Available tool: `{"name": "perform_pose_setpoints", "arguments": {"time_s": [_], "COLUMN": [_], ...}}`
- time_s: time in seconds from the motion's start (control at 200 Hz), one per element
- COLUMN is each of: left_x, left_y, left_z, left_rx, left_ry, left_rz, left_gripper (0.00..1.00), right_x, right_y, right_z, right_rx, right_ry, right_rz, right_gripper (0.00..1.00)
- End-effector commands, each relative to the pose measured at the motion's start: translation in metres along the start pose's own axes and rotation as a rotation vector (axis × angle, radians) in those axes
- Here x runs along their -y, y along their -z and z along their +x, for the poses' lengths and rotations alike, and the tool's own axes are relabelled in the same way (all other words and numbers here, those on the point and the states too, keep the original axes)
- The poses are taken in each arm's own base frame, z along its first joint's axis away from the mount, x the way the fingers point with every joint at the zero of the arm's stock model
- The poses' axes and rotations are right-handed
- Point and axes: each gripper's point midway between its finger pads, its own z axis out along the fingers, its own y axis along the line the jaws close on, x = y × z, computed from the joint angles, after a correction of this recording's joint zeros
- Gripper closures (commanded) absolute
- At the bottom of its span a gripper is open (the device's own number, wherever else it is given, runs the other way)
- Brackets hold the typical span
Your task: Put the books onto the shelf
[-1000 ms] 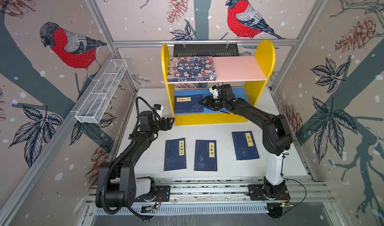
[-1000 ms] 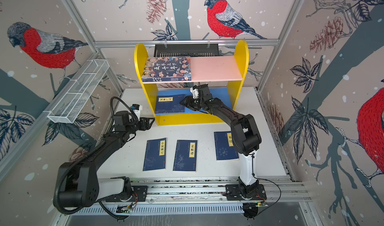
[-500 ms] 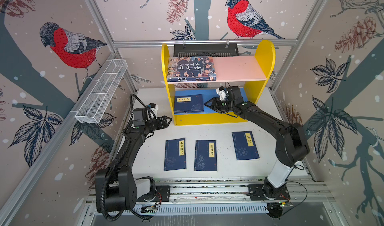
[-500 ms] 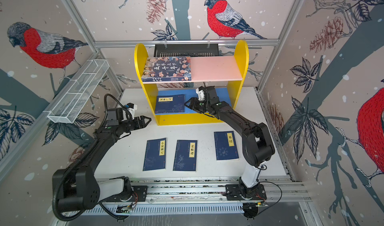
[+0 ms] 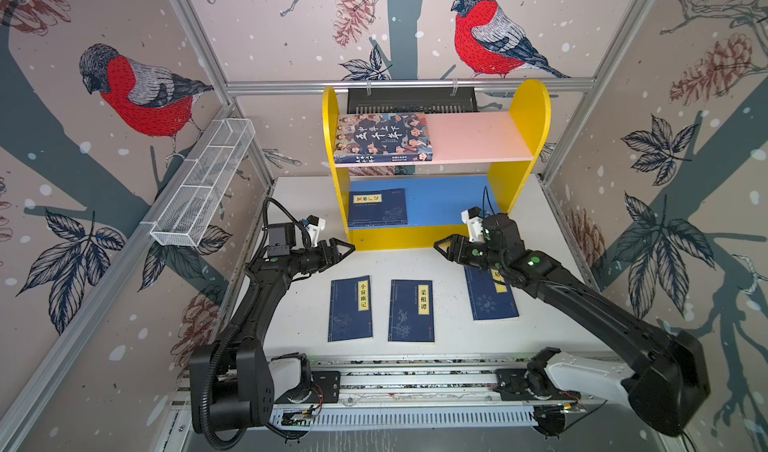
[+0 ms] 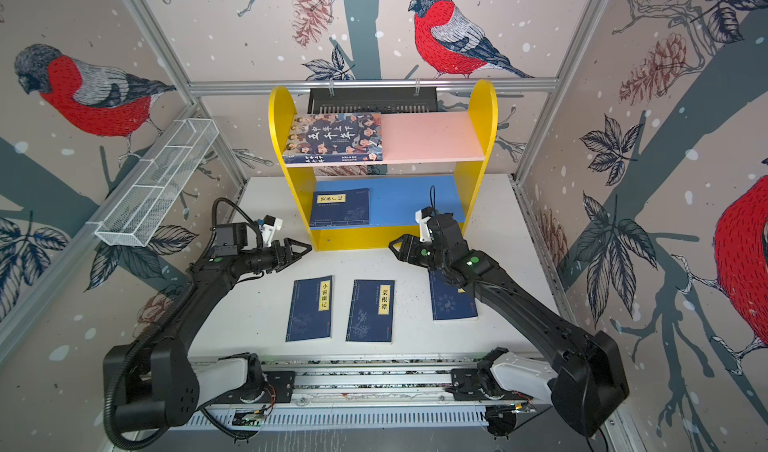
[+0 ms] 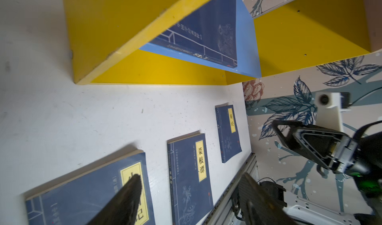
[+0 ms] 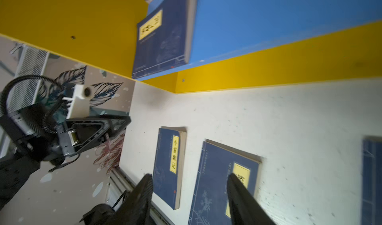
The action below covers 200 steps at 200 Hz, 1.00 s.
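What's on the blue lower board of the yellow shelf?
One navy book lies flat at its left end; the rest that shows is bare. The pink upper board hides no part of the blue board.

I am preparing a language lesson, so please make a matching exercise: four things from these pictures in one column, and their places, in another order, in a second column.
Things
1 cartoon-cover book
2 middle navy book
3 wire basket
4 black slotted tray

Places
A on the white table
B along the left wall
C on the pink upper board
D hung on the back rail

Pairs: 1-C, 2-A, 3-B, 4-D
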Motion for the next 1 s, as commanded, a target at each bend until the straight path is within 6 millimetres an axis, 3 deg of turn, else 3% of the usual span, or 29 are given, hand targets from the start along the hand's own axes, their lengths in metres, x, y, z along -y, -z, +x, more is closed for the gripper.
{"name": "perform_pose_setpoints", "arguments": {"time_s": [0.0, 0.24, 0.465, 0.736, 0.996], "left_x": [0.022, 0.057, 0.061, 0.062, 0.080], "left_y": [-0.002, 0.000, 0.001, -0.007, -0.020], "left_z": [0.012, 0.028, 0.025, 0.036, 0.048], "left_rx": [-0.049, -0.067, -0.041, -0.057, -0.096], "left_ry": [-0.015, -0.171, -0.253, -0.298, -0.380], "left_rz": [0.121, 0.186, 0.140, 0.120, 0.159], "left_gripper": [0.24, 0.23, 0.23, 0.23, 0.22], "right_x": [0.043, 0.107, 0.172, 0.206, 0.227], "right_y": [0.008, 0.030, 0.048, 0.067, 0.077], "right_z": [0.007, 0.005, 0.000, -0.009, -0.021], "right_rx": [0.060, 0.133, 0.153, 0.143, 0.170], "right_ry": [-0.080, -0.146, -0.283, -0.376, -0.407], "right_rz": [0.164, 0.399, 0.526, 0.575, 0.580], "right_gripper": [0.40, 0.36, 0.35, 0.35, 0.34]}}
